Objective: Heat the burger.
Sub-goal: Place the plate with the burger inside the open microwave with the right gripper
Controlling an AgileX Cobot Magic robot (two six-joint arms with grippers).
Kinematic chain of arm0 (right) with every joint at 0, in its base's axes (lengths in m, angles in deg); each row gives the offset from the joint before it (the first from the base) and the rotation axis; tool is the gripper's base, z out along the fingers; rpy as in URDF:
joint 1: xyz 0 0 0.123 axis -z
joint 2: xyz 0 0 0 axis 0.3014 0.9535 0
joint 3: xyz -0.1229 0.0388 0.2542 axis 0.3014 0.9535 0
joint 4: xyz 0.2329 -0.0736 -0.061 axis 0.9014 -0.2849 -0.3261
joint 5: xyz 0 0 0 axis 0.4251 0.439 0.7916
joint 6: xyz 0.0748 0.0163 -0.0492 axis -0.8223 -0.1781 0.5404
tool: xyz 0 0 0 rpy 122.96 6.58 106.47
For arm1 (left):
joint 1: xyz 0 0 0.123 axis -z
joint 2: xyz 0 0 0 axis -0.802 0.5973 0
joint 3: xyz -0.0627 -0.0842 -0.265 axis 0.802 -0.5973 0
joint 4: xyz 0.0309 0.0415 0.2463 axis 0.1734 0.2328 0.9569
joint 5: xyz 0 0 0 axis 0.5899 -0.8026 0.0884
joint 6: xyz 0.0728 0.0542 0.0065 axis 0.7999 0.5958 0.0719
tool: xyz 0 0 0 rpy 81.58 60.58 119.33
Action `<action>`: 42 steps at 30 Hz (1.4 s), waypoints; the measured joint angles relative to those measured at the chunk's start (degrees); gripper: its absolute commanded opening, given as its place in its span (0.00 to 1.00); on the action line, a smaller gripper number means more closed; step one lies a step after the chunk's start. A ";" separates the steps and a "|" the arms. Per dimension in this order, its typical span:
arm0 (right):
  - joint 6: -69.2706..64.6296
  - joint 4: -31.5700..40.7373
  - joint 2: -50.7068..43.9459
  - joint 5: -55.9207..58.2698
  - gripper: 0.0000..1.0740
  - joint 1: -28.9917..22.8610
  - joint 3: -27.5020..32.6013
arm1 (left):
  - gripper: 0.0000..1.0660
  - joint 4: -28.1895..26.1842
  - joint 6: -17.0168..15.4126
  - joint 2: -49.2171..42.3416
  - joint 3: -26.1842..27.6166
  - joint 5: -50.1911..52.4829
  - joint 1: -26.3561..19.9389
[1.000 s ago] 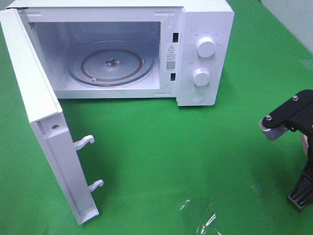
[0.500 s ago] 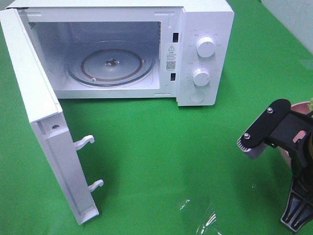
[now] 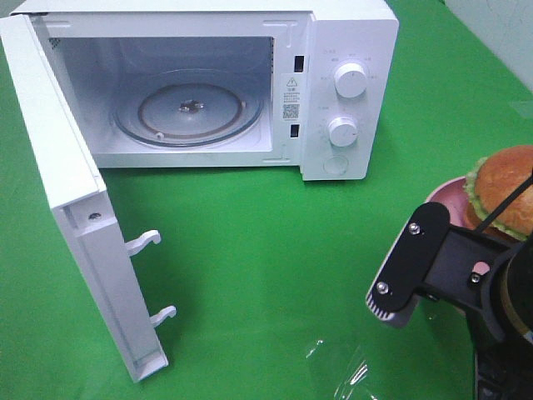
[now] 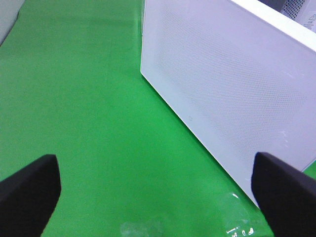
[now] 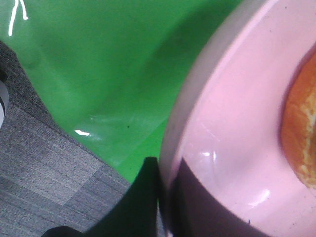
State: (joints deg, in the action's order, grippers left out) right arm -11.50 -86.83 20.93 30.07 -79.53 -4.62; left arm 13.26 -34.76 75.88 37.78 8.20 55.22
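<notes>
Clamping the rim of the pink plate [image 5: 232, 123] in my right gripper [image 5: 165, 192] so the burger [image 3: 504, 187] rides on it untouched, right of the open microwave [image 3: 350, 50], I judge the glass turntable [image 3: 190, 107] ready, my left gripper [image 4: 155, 192] hanging released outside the door [image 3: 50, 150].

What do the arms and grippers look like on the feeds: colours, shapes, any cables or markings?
The right arm carries a flat black bracket with rounded corners, two silver screws and a grey ribbed tip. A thin black cable runs above it. The left gripper has two matte black fingers with blunt, rounded ends. No markings show.
</notes>
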 measured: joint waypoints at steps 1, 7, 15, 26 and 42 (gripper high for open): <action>0.00 0.00 0.00 0.06 0.00 -2.01 0.00 | 0.91 0.00 0.00 0.00 0.00 0.00 0.00; 0.06 0.00 0.00 0.06 0.00 -6.65 0.00 | 0.91 0.00 0.00 0.00 0.00 0.00 0.00; 0.11 -0.57 0.00 0.17 0.00 -8.14 0.00 | 0.91 0.00 0.00 0.00 0.00 0.00 0.00; 0.92 -6.65 0.00 0.63 0.00 -8.14 0.00 | 0.91 0.00 0.00 0.00 0.00 0.00 0.00; 19.37 -8.65 0.00 -8.77 0.00 -8.14 0.17 | 0.91 0.00 0.00 0.00 0.00 0.00 0.00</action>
State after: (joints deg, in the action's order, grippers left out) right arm 7.87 -95.48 20.93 21.31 -87.67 -4.45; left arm 13.26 -34.76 75.88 37.78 8.20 55.22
